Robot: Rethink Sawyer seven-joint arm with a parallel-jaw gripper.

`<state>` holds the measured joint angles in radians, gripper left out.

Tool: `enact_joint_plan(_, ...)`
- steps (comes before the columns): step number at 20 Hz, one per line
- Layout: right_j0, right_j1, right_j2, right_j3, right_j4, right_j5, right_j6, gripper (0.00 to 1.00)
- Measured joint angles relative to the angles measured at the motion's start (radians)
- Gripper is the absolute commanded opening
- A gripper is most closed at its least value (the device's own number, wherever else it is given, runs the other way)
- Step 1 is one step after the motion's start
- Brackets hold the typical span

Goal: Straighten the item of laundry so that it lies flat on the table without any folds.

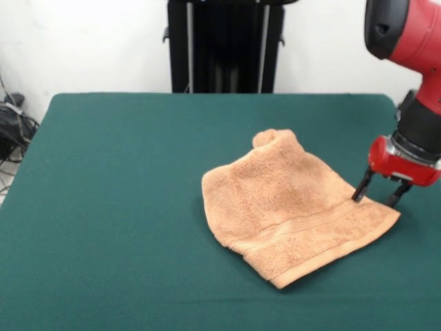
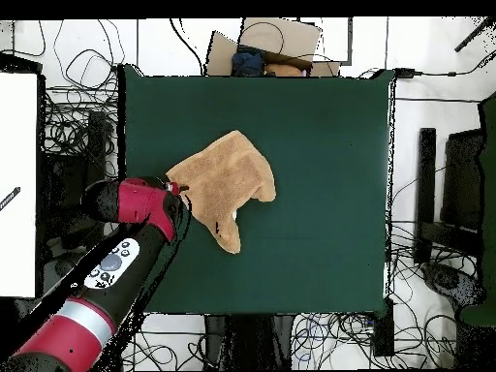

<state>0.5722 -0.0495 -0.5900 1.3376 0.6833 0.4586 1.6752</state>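
The peach-orange towel (image 1: 289, 207) lies right of centre on the dark green table (image 1: 103, 172). Most of it is spread out, with border bands along its near edge. Its far corner is bunched into a raised fold (image 1: 275, 139). A small white tag shows in the overhead view. My gripper (image 1: 377, 196) is low at the towel's right corner, fingers apart. One fingertip (image 1: 357, 197) touches the towel's edge and the other stands just beyond it. In the overhead view the towel (image 2: 228, 179) is left of centre on the table (image 2: 320, 145), and the gripper (image 2: 179, 197) is at its left corner.
The black pedestal (image 1: 224, 45) stands behind the table's far edge. Cables (image 1: 14, 124) lie off the left side. In the overhead view a cardboard box (image 2: 266, 48) sits beyond the top edge and a white surface (image 2: 17, 184) lies at the left.
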Motion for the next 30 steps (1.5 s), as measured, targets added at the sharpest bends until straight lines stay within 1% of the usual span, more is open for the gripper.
enact_joint_plan(7,0.003,0.018,-0.023,-0.027,0.005,0.03,0.0,1.0)
enact_joint_plan(15,-0.001,0.02,-0.024,-0.031,0.008,0.031,0.0,1.0)
enact_joint_plan(30,-0.004,0.025,-0.024,-0.031,0.014,-0.022,0.0,1.0)
